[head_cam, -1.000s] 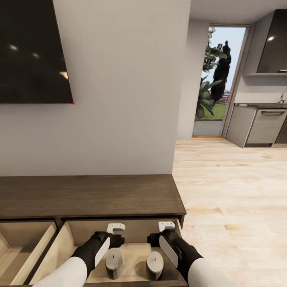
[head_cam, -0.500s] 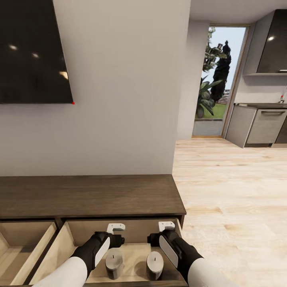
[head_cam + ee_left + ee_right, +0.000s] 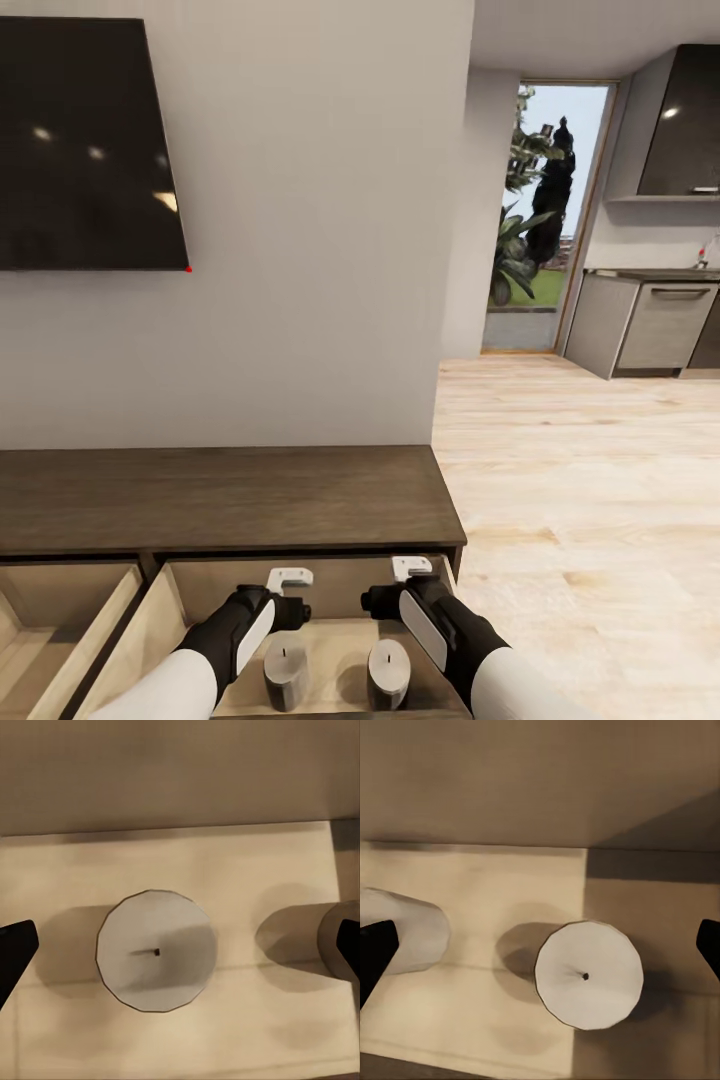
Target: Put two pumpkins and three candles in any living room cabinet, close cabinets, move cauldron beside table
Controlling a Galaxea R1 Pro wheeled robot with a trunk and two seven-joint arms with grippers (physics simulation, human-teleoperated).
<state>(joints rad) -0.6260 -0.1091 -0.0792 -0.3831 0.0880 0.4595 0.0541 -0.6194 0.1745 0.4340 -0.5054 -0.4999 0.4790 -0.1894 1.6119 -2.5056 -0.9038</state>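
The long dark-brown cabinet (image 3: 220,495) stands against the wall with two drawers pulled out. Two white candles stand upright in the right-hand drawer (image 3: 190,590), the left candle (image 3: 285,665) and the right candle (image 3: 388,668), a little apart. My left gripper (image 3: 290,580) hangs open above the left candle (image 3: 156,951), fingers spread wide and touching nothing, and the other candle (image 3: 339,945) shows at the side. My right gripper (image 3: 412,570) hangs open above the right candle (image 3: 589,975), with its neighbour (image 3: 405,930) beside it. The pumpkins, cauldron and table are out of view.
The left drawer (image 3: 60,610) is open with a pale interior. A dark TV (image 3: 90,145) hangs on the wall above the cabinet. Light wooden floor (image 3: 600,500) stretches right toward a glass door (image 3: 545,215) and grey kitchen units (image 3: 660,325).
The whole picture has shifted slightly downward, so the camera moved. Both grippers and both candles keep their places in the drawer.
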